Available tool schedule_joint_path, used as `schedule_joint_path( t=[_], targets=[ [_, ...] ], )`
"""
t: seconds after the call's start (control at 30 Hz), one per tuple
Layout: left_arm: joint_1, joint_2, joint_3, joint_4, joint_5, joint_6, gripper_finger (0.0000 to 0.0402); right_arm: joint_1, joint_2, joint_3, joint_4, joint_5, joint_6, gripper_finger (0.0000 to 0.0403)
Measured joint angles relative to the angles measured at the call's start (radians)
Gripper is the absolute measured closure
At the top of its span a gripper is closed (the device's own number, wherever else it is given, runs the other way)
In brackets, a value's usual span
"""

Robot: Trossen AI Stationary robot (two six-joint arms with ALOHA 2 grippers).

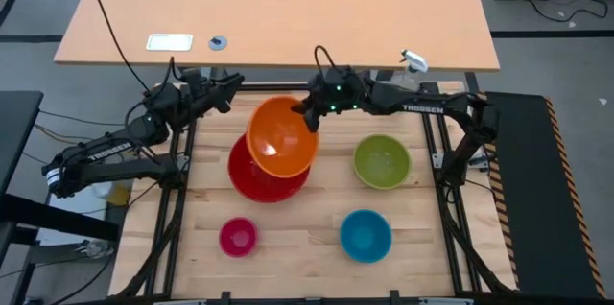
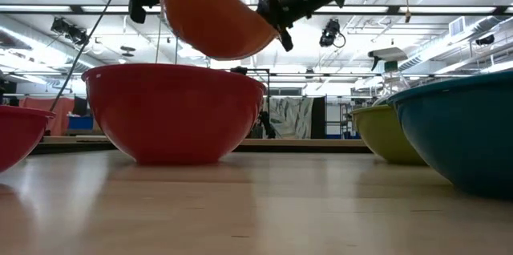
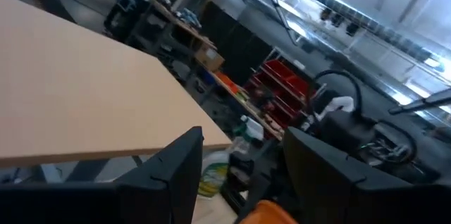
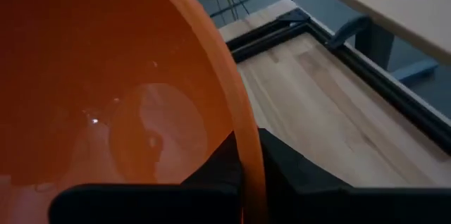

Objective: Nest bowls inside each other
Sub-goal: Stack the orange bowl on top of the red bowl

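Observation:
The orange bowl (image 1: 281, 137) hangs tilted in the air above the red bowl (image 1: 261, 178), which stands on its base on the wooden table; the low view shows the orange bowl (image 2: 212, 14) clear of the red bowl (image 2: 172, 111). My right gripper (image 1: 309, 116) is shut on the orange bowl's rim. The green bowl (image 1: 382, 161), blue bowl (image 1: 366, 235) and magenta bowl (image 1: 238, 236) stand apart on the table. My left gripper (image 1: 228, 87) is open and touches nothing, raised at the table's far left corner. My right gripper pinches the orange bowl's rim (image 4: 248, 155) on the bowl's far right side, one finger (image 4: 215, 171) inside the bowl and the other outside. The fingers come from the table's far right, slanting down. The bowl is lifted clear and tilted, over the red bowl.
A clear spray bottle (image 1: 414, 59) stands at the table's far right edge. A tan tabletop (image 1: 278, 8) lies beyond the far edge. Bare wood shows between the bowls and along the near edge (image 1: 297, 267).

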Motion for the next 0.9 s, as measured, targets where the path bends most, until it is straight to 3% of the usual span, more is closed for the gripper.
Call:
schedule_joint_path(
  t=[0.17, 0.37, 0.57, 0.8, 0.9],
  targets=[
    [0.000, 0.001, 0.000, -0.002, 0.041, -0.002, 0.0200, 0.025, 0.008, -0.060, 0.043, 0.029, 0.036, 0.0366],
    [0.000, 0.002, 0.000, -0.013, 0.042, -0.001, 0.0200, 0.052, 0.114, -0.067, 0.064, 0.031, 0.055, 0.0366],
    [-0.007, 0.002, 0.000, -0.016, 0.118, -0.001, 0.0200, 0.055, 0.182, -0.067, 0.085, 0.048, 0.168, 0.0362],
    [-0.006, 0.001, 0.000, -0.019, 0.119, 0.000, 0.0200, 0.046, 0.178, -0.067, 0.043, 0.077, 0.134, 0.0279],
    [-0.007, 0.001, 0.000, -0.033, 0.121, 0.000, 0.0200, 0.021, 0.169, -0.066, 0.038, 0.006, 0.155, 0.0230]
  ],
)
